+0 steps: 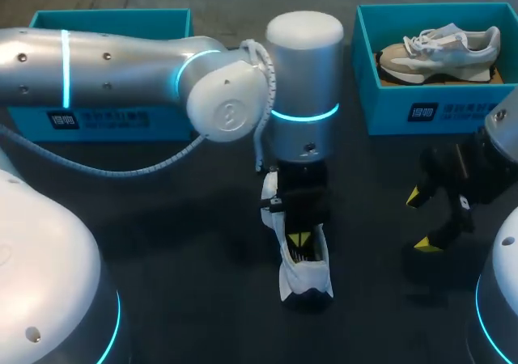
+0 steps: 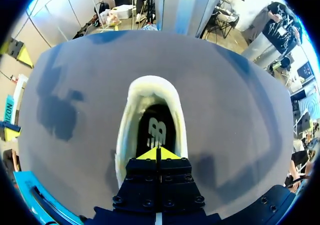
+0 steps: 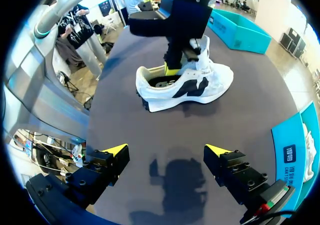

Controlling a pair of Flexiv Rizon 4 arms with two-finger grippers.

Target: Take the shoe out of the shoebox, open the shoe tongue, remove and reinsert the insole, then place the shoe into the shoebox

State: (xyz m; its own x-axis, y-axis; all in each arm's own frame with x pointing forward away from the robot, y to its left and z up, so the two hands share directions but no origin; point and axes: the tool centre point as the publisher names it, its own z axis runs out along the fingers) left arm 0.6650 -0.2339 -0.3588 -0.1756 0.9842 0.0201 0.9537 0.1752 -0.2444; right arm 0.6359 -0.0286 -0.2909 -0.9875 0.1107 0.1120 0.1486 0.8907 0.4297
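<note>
Carefully: your left gripper is clenched inside the white shoe, tips at its insole; the shoe stands on the table, and your right gripper hangs released beside it. Pulling may lift the unheld shoe.

two teal shoeboxes: left shoebox, right shoebox. two shoes: white shoe out on the table, beige shoe inside the right shoebox. two arms: left arm, right arm. two grippers: left gripper, right gripper. four yellow tips in all. one table.
</note>
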